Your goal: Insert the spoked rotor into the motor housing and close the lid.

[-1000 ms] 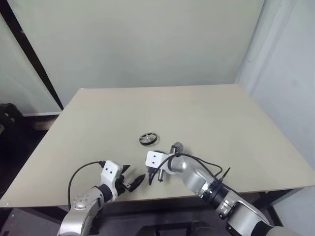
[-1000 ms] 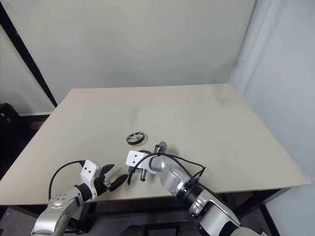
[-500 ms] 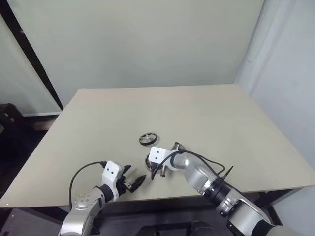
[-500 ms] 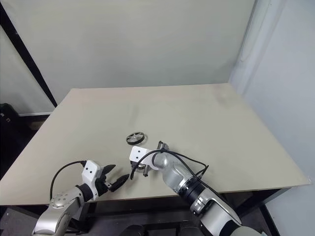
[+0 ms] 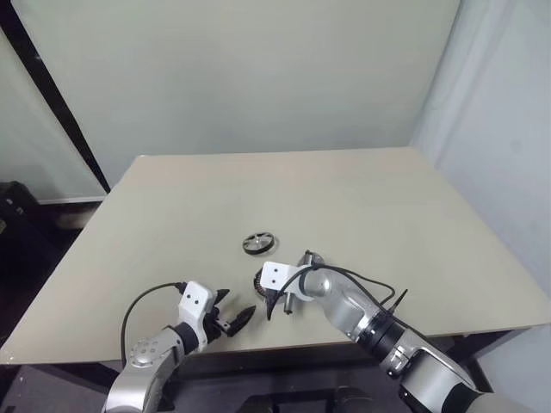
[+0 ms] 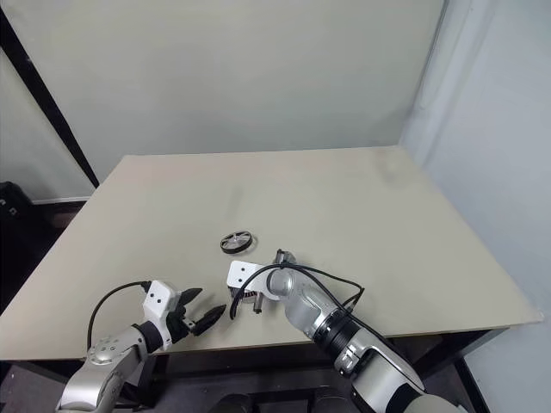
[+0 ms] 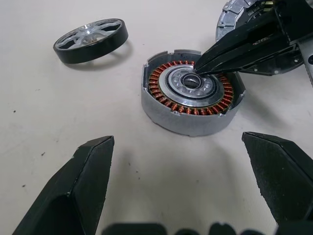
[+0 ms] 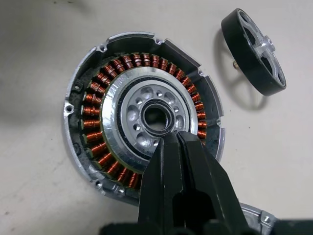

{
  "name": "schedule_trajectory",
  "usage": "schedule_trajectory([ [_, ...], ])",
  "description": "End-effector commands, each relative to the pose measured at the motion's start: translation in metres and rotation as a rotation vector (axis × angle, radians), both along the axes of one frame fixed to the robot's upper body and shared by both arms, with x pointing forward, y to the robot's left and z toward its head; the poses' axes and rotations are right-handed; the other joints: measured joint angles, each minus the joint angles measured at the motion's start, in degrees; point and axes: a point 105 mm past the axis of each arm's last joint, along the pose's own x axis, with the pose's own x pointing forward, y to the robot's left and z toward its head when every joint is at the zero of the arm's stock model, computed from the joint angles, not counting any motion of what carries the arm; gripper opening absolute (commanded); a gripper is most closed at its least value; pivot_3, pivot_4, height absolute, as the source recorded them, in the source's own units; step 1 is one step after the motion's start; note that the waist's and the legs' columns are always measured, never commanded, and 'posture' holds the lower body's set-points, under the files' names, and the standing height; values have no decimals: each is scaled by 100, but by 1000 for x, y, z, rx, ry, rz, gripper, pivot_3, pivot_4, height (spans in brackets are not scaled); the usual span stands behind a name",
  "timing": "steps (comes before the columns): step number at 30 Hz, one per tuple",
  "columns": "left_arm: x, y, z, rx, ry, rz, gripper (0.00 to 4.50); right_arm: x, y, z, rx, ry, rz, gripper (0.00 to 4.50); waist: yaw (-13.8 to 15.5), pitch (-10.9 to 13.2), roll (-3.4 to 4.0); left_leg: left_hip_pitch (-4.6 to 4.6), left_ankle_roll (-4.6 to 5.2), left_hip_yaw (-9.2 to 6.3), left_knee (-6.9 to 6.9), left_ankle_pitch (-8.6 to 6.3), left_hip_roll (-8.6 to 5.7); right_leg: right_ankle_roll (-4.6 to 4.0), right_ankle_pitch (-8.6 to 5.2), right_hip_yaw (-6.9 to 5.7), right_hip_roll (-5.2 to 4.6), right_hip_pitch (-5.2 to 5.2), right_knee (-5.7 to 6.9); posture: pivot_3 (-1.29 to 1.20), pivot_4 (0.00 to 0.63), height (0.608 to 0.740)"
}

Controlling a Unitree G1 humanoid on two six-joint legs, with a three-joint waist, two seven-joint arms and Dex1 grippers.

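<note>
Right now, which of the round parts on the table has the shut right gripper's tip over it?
The motor housing, the open disc with copper windings. The right gripper points at its silvery centre. The spoked rotor lies apart, untouched.

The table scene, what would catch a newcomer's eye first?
The motor housing near the table's front edge, its copper windings ringing a silvery centre. The shut right gripper has its tips at that centre. The spoked rotor lies apart, beyond it; the open left gripper waits nearby.
</note>
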Motion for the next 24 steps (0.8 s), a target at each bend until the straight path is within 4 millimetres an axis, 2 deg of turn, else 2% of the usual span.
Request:
schedule_trajectory([
  [1, 5, -3, 14, 5, -61, -17, 4500, -7, 12, 7, 49, 9, 37, 19, -2, 0, 0, 1, 0, 1, 0, 0, 0, 0, 0, 0, 0, 0, 0, 0, 0, 740],
  [24, 5, -4, 13, 0, -65, -9, 4500, -11, 28, 13, 196, 7, 41, 19, -193, -2, -2, 9, 0, 0, 0, 0, 9, 0, 0, -2, 5, 0, 6, 0, 0, 740],
])
